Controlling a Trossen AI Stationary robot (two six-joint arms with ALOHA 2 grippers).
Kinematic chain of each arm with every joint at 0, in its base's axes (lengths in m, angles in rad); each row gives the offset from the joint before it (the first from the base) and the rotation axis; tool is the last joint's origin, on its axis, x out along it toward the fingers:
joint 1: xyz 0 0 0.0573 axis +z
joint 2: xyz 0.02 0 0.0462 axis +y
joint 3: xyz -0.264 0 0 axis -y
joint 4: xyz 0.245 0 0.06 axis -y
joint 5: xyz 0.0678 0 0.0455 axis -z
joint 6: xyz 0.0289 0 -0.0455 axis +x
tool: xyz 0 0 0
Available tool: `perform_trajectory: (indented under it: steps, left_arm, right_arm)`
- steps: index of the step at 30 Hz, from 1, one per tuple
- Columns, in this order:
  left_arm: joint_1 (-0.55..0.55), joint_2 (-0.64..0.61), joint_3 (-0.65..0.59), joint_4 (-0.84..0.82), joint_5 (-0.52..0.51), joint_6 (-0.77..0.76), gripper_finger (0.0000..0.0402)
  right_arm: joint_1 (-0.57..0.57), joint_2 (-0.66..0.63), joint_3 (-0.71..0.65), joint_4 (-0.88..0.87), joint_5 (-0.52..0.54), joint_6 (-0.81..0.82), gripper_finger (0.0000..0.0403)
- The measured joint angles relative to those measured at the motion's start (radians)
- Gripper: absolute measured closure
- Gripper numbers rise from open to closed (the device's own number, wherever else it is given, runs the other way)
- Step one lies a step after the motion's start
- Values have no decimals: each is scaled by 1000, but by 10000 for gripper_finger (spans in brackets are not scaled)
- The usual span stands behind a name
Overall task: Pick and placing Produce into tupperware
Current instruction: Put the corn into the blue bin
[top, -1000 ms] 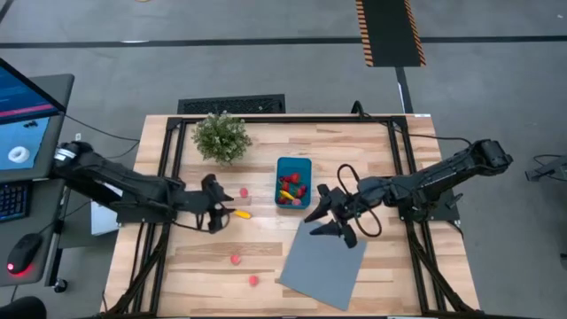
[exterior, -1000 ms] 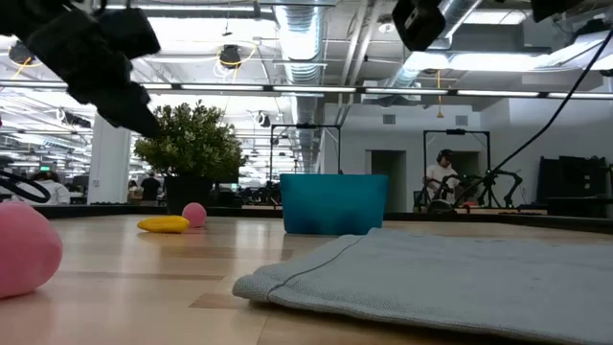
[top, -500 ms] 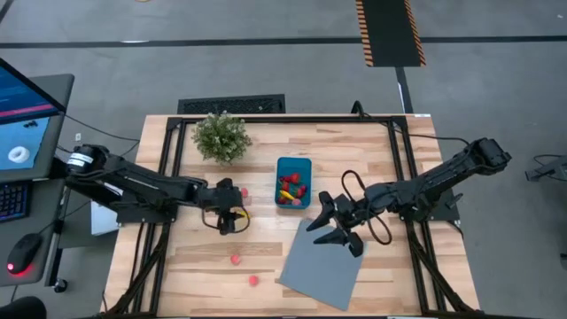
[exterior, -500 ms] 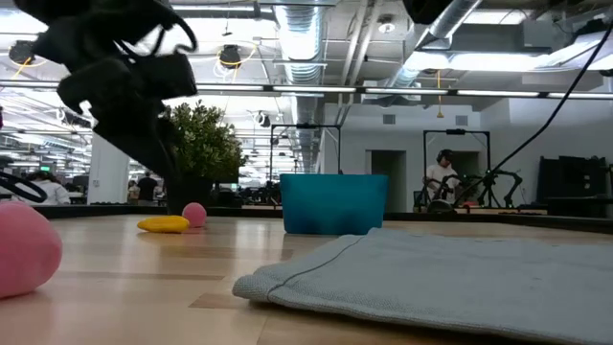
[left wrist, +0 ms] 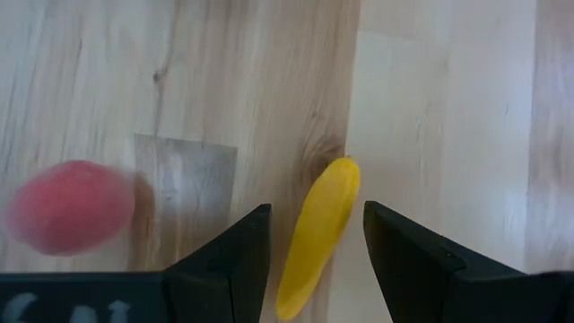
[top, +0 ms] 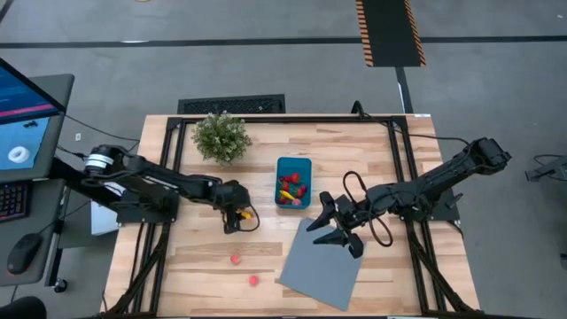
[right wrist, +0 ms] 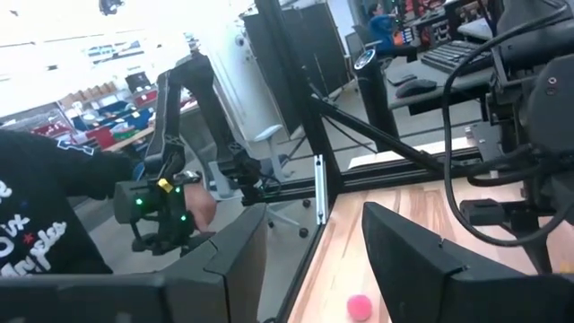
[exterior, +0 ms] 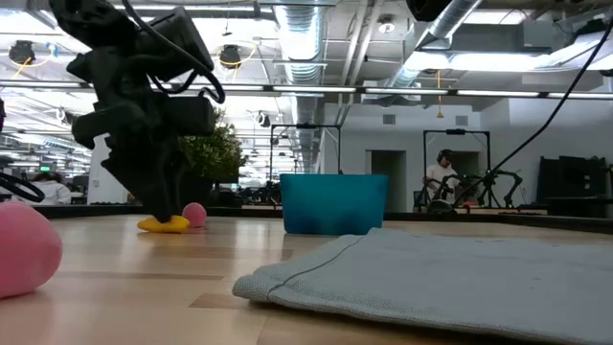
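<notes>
While my left gripper [left wrist: 312, 240] straddled the yellow piece [left wrist: 319, 235], jaws spread, picking was underway; closing came next. Right gripper [top: 335, 225] waited, jaws spread.

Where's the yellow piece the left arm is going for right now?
In the high view the yellow piece lies on the table left of the teal tub, beside a pink piece. The open left pincer straddles it from above.
</notes>
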Motion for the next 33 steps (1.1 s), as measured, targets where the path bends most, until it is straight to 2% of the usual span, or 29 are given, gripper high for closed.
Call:
perform_trajectory:
  steps: [9, 14, 20, 25, 28, 33]
  left_arm:
    - [0, 2, 4, -39, -14, 9, 237]
    - [0, 2, 4, -43, -34, 9, 252]
    - [2, 2, 4, 13, -29, 4, 305]
    - [1, 1, 4, 101, 22, 1, 361]
    - [6, 1, 4, 55, 33, -17, 389]
    - [12, -1, 6, 1, 97, -23, 396]
  right_arm:
    - [0, 0, 0, 0, 0, -11, 200]
    - [0, 0, 0, 0, 5, -18, 202]
    - [0, 0, 0, 0, 7, -18, 202]
    - [0, 0, 0, -1, 7, -18, 206]
    - [0, 0, 0, -1, 7, -18, 206]
    - [0, 0, 0, -1, 7, -18, 207]
